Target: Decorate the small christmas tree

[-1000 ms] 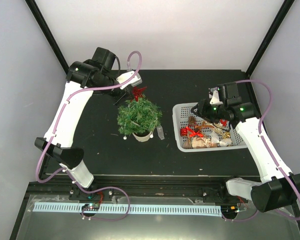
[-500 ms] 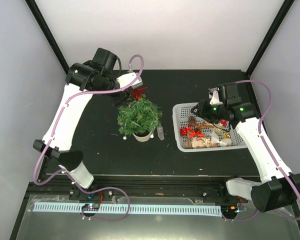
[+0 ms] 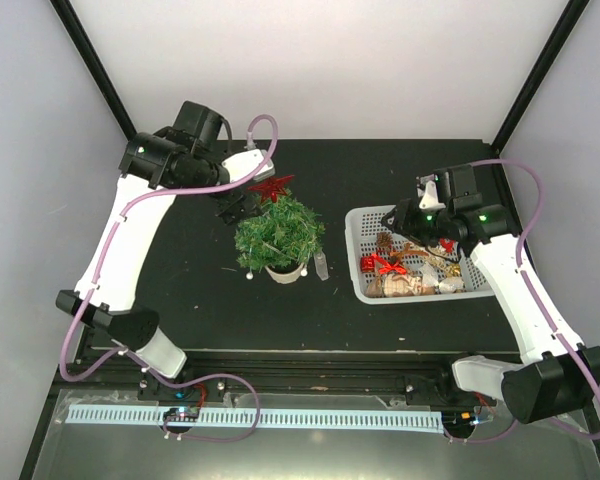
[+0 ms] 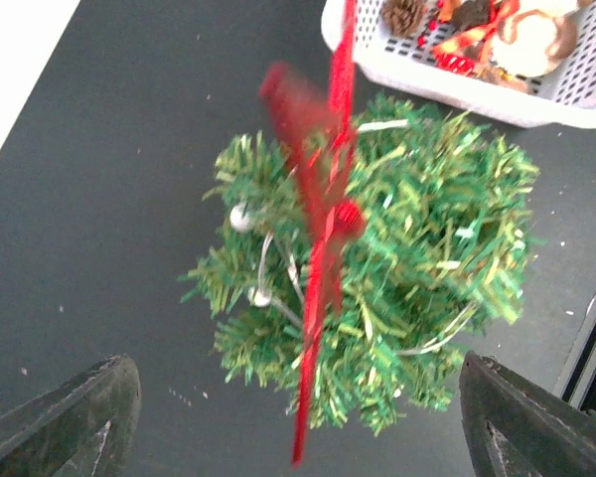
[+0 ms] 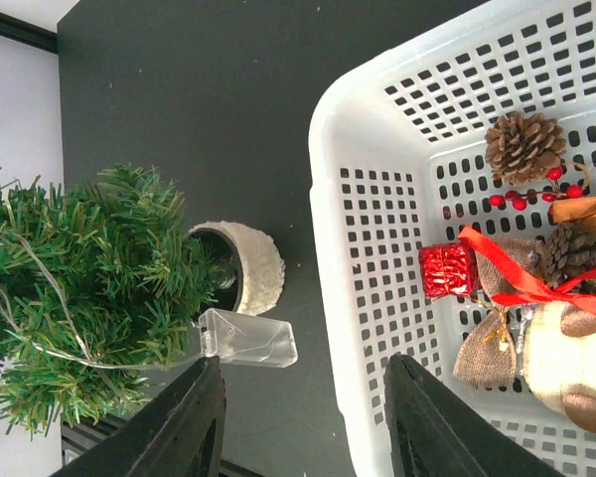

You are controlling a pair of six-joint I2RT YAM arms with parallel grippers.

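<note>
1. Top view: the small christmas tree (image 3: 280,232) stands mid-tabletop, left of the basket (image 3: 353,255); a red star (image 3: 272,187) tops it.
2. Left wrist: my left jaws gape wide and empty above the tree; the star is placed, I judge.
3. Right wrist: my right jaws hang half open, empty, over the basket's left rim; its ornaments (image 5: 521,144) remain to hang.

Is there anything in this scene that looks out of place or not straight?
A small clear plastic piece hangs by its wire from the small christmas tree, on the side toward the white basket. Whether the red star on top leans, I cannot tell.
</note>
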